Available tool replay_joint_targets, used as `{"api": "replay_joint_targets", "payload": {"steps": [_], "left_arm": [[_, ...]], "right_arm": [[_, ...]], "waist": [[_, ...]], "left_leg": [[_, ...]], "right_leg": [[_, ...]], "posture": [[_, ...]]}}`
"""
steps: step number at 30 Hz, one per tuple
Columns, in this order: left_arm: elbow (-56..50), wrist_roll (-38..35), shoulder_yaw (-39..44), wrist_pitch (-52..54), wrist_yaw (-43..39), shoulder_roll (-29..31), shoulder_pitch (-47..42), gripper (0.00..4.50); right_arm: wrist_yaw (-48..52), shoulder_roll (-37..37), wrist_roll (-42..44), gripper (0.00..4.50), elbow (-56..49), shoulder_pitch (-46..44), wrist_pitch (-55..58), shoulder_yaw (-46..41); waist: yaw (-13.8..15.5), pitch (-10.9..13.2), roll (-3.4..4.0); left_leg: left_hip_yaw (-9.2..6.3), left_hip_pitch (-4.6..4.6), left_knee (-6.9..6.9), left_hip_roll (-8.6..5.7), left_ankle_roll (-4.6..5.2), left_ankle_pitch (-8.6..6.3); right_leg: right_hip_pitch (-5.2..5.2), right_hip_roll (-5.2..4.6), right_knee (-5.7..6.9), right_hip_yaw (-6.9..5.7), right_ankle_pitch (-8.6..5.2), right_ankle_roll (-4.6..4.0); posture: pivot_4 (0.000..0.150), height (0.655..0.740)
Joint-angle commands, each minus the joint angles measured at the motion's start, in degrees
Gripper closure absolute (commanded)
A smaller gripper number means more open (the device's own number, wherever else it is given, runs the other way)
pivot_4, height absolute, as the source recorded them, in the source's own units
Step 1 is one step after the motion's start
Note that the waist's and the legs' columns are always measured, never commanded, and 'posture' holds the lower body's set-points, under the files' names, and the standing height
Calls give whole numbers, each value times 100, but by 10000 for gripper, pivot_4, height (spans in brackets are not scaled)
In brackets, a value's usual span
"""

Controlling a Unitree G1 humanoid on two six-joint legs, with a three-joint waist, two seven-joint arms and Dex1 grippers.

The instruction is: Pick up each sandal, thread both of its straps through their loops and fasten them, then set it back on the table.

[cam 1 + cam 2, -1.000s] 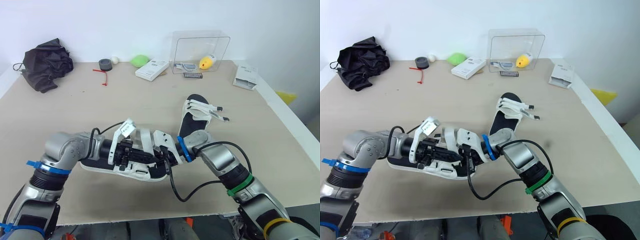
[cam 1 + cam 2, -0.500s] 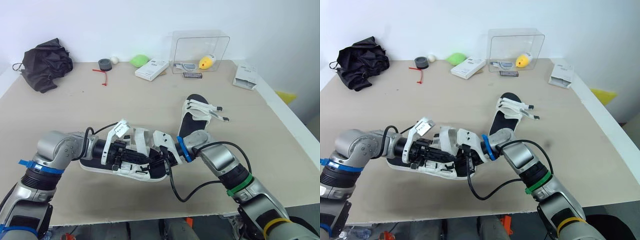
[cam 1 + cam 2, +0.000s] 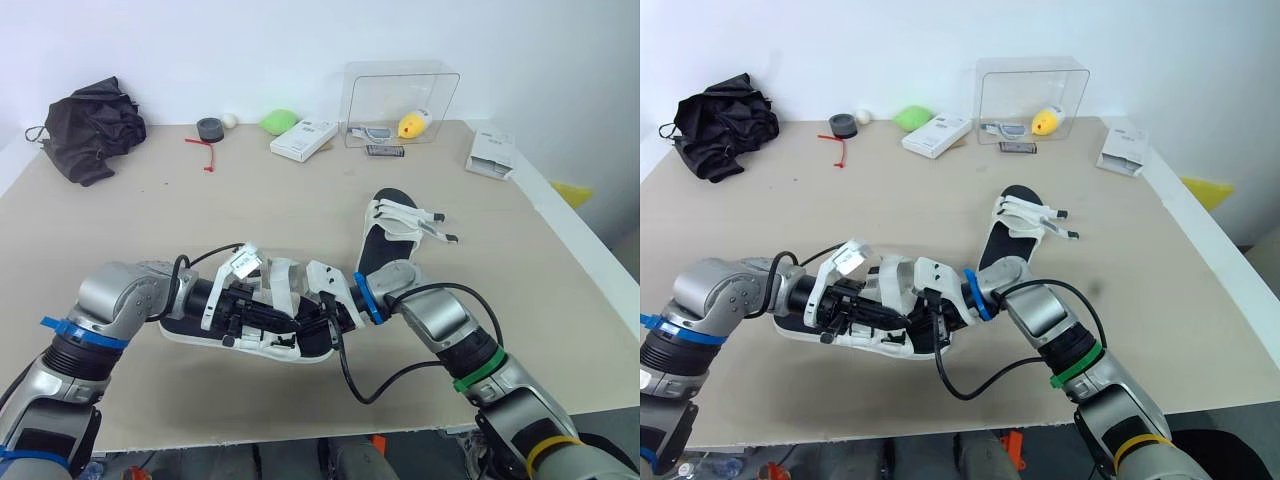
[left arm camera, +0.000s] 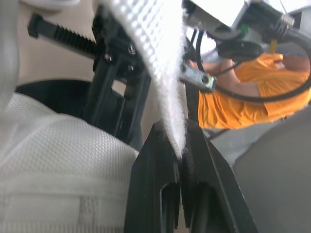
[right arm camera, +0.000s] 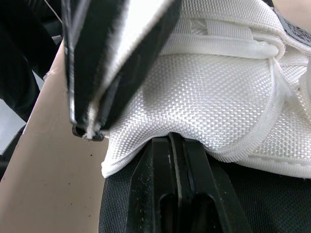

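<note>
Two robot claws grip a black-soled sandal with white woven straps (image 3: 280, 345), lower centre of the frame, on a beige tabletop (image 3: 250, 210).

The left claw (image 4: 181, 145) is closed tight on a loose white strap (image 4: 155, 58). Just beside it, the right claw (image 5: 177, 141) is pinched shut on the sandal's woven upper. The thin strap could slip from the pinch if it is pulled too hard, and the two claws are close enough to collide. Further back, centre right, lies a second matching sandal (image 3: 400, 225) with its straps loose. A clear plastic box (image 3: 400, 100) stands at the far edge.
</note>
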Motion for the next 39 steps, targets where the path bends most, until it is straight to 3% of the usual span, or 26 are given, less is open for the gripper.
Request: {"api": "replay_joint_targets", "payload": {"steps": [1, 6, 16, 30, 39], "left_arm": [[106, 7, -161, 203, -238, 179, -161, 43465], [147, 221, -463, 101, -469, 322, -164, 43465], [739, 464, -432, -77, -470, 21, -637, 43465], [986, 661, -930, 221, -1169, 381, -1143, 43465], [691, 727, -1024, 208, -1173, 309, -897, 43465]], "right_arm": [[-171, -44, -307, 45000, 395, 109, 111, 250], [-186, -40, -308, 45000, 375, 138, 110, 254], [-182, -37, -317, 45000, 376, 134, 96, 271], [-216, 12, -322, 45000, 398, 144, 89, 287], [-250, 13, -315, 45000, 354, 188, 119, 278]], "waist": [[-4, 0, 0], [-12, 0, 0], [-5, -1, 0], [-12, 0, 1], [-16, 0, 1]], "left_leg": [[0, 0, 0, 0, 0, 0], [0, 1, -3, 7, 0, 0], [-1, 1, -1, 7, 1, 1], [-9, 0, -2, 9, 7, 4], [-7, 0, -3, 10, 7, 4]], "right_leg": [[0, 0, 0, 0, 0, 0], [-2, 9, 0, 0, -2, -7], [-1, 9, 3, -2, -1, -9], [-5, 19, 6, -3, 1, -14], [-5, 19, 6, -1, 1, -15]], "posture": [[1500, 7400], [1500, 7400], [1500, 7400], [1500, 7400], [1500, 7400]]}}
